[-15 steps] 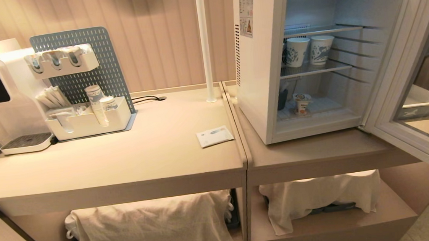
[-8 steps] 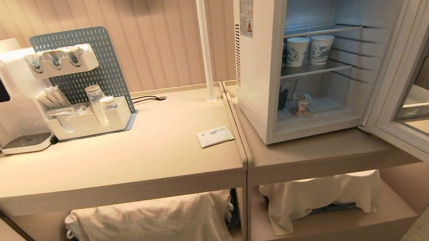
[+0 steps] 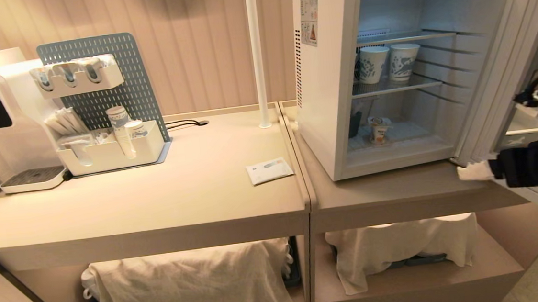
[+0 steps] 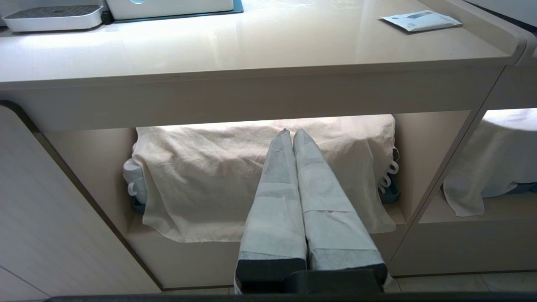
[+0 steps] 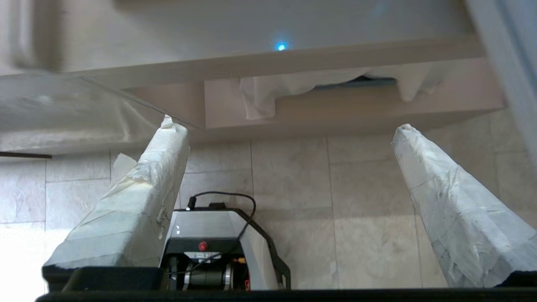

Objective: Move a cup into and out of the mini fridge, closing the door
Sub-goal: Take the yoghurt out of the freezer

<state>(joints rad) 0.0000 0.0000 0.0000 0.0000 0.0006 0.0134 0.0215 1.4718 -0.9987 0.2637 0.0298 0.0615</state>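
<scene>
A mini fridge [image 3: 329, 117] stands on a beige bench [image 3: 397, 191], its glass door [image 3: 529, 101] swung wide open to the right. The right hand [image 3: 473, 172], absent from the head view a second ago, has now come in low beside the door's bottom corner, probably starting a reach inside. The cup [image 3: 379, 130] sits on the fridge's lowest shelf. Only the right wrist view shows that hand's fingers [image 5: 138, 201] spread wide and empty; only the left wrist view shows the left hand [image 4: 289, 138] pressed shut, parked below the bench.
</scene>
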